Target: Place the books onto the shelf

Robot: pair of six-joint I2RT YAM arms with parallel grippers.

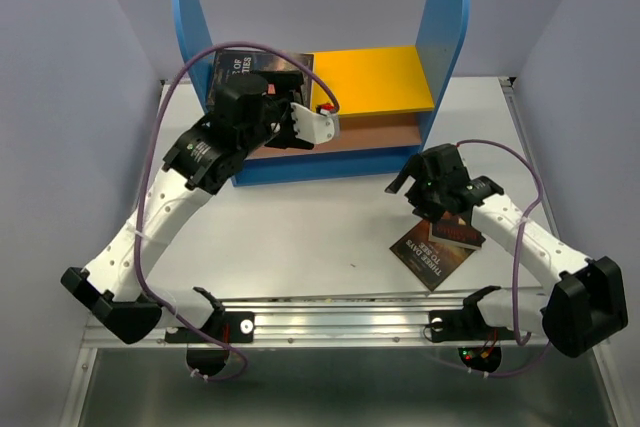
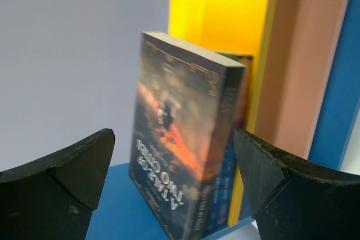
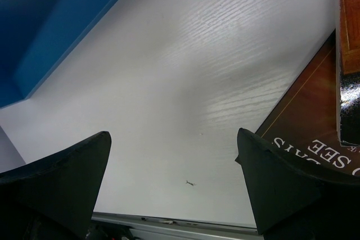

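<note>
Two books (image 2: 180,139) lie stacked on the shelf (image 1: 375,77) at its left end, against the blue side panel (image 1: 190,22): a dark one with an orange picture on top and a blue one beneath. My left gripper (image 2: 174,139) is open, its fingers either side of them and apart from them; in the top view the left gripper (image 1: 285,109) is at the shelf's front left. My right gripper (image 1: 432,192) hangs open over the table, beside a brown book (image 3: 306,122) reading "Three Days to See" (image 1: 430,257). A red book (image 1: 458,234) lies partly on it.
The shelf's yellow upper board (image 2: 219,15) and brown lower board (image 2: 304,60) run on to the right of the lying books. White table (image 3: 185,71) lies under the right gripper. A metal rail (image 1: 330,325) runs along the near edge.
</note>
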